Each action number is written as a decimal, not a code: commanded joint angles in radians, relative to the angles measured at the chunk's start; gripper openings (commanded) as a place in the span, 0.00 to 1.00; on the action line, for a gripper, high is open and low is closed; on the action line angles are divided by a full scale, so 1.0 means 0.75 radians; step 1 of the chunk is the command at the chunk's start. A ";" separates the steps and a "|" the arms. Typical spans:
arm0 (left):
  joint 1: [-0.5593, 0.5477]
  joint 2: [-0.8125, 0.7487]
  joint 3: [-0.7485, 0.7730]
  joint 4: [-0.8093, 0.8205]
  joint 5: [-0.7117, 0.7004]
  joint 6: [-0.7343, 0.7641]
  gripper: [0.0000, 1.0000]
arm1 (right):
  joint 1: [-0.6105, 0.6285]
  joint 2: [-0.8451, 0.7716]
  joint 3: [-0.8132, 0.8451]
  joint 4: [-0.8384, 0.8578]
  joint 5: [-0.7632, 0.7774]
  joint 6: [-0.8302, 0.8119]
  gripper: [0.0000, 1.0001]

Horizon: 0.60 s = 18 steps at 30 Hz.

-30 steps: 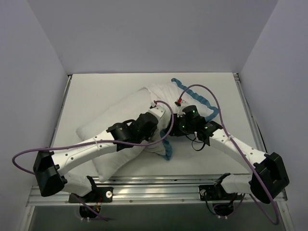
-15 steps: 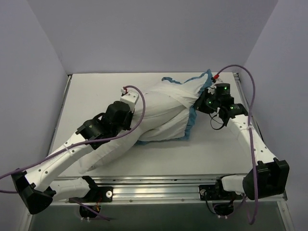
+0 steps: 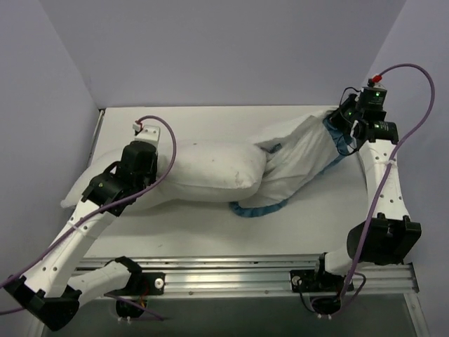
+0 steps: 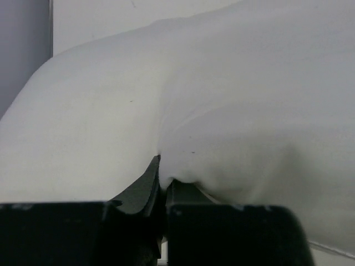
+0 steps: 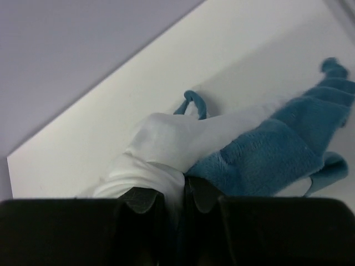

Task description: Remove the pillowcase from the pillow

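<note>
The plain white pillow (image 3: 203, 168) lies across the left and middle of the table, mostly out of the cover. My left gripper (image 3: 144, 151) is shut on a pinch of the pillow (image 4: 233, 111) at its left part. The pillowcase (image 3: 298, 165), white side up with teal ruffled trim (image 3: 256, 207), stretches from the pillow's right end up to the far right corner. My right gripper (image 3: 344, 119) is shut on the pillowcase's white cloth (image 5: 161, 138) and teal trim (image 5: 266, 155) and holds that end raised. The patterned front is hidden.
The white table (image 3: 280, 232) is walled by grey panels on three sides. A metal rail (image 3: 231, 270) runs along the near edge. Purple cables (image 3: 168, 144) loop from both arms. The right arm stands along the table's right edge.
My left gripper has pulled the pillow to the left and my right gripper has pulled the pillowcase to the far right corner. The pillow has slid mostly out of the cover.
</note>
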 commanded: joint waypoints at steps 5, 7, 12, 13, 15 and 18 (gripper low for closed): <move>0.125 0.045 0.335 -0.036 -0.171 0.043 0.02 | -0.088 0.188 0.560 -0.086 0.085 -0.133 0.00; 0.142 0.113 0.397 -0.040 -0.197 0.055 0.02 | -0.088 0.249 0.730 -0.094 0.014 -0.174 0.00; 0.168 0.282 0.538 0.009 -0.205 0.051 0.02 | -0.056 0.354 0.909 -0.076 -0.162 -0.262 0.00; 0.171 0.305 0.548 0.027 -0.193 0.045 0.02 | -0.035 0.366 0.921 -0.082 -0.184 -0.276 0.00; 0.175 0.370 0.569 0.087 -0.179 0.031 0.02 | 0.083 0.399 0.899 -0.092 -0.179 -0.325 0.00; 0.185 0.462 0.599 0.116 -0.175 -0.041 0.02 | 0.310 0.399 0.720 -0.086 -0.119 -0.405 0.00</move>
